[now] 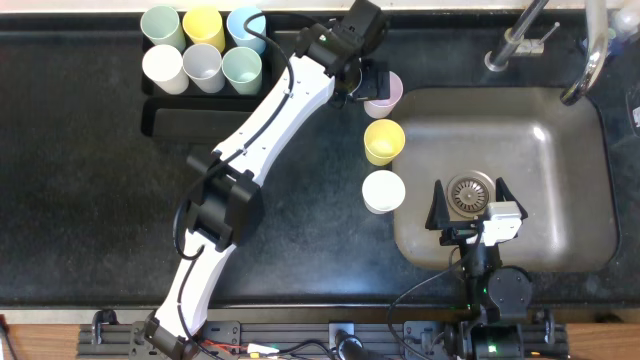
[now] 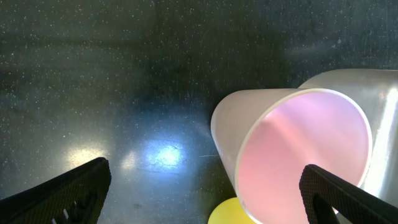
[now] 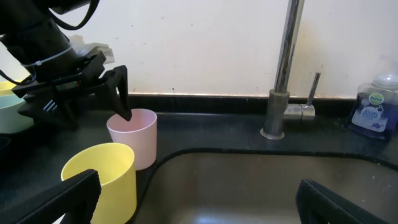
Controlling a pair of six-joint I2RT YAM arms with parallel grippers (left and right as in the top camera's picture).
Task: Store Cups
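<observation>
From above: left gripper (image 1: 365, 82) spread wide at the pale pink plastic tumbler (image 1: 384, 92), with the yellow plastic cup (image 1: 384, 141) just beside. Left wrist: one finger over the tumbler's mouth; centre first, lower past the rim, then close gently. Right wrist: right gripper (image 3: 196, 190) wide, empty, above the steel sink (image 3: 261, 180).

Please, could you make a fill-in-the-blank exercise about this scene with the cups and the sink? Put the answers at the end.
1. The black tray holds ____ cups.
2. The left gripper is at the pink cup, its fingers ____.
3. On the counter, the ____ cup stands between the pink cup and the white cup.
4. The right gripper hangs over the ____.
Missing words: six; open; yellow; sink.
</observation>
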